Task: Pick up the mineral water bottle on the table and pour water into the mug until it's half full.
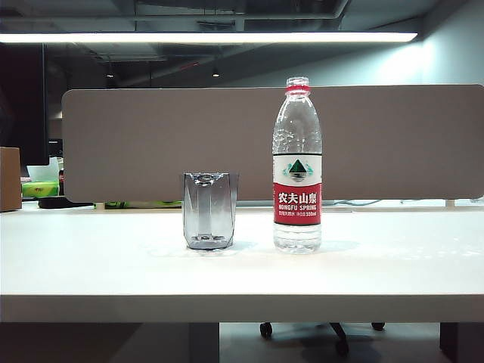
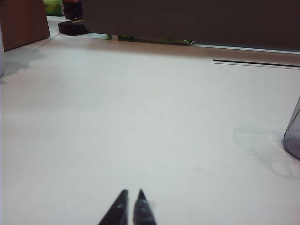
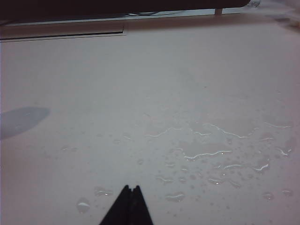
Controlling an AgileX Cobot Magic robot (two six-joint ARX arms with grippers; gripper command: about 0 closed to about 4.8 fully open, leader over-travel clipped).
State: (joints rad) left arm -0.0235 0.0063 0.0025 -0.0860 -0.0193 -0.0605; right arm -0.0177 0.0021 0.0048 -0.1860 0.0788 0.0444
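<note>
Both hands (image 2: 130, 201) (image 3: 131, 197) shut; bottle (image 1: 297, 166) upright, uncapped.

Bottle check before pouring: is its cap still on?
No: in the exterior view the bottle shows an open mouth above its red neck ring, with no cap.

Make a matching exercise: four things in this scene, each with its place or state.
1. clear ribbed plastic bottle
2. grey faceted glass tumbler
3. right pincer
4. brown cardboard box

a. shut, above spilled drops
b. uncapped, standing at the right
c. at the far left edge of the white table
d. empty, left of the bottle

Pairs: 1-b, 2-d, 3-a, 4-c
</note>
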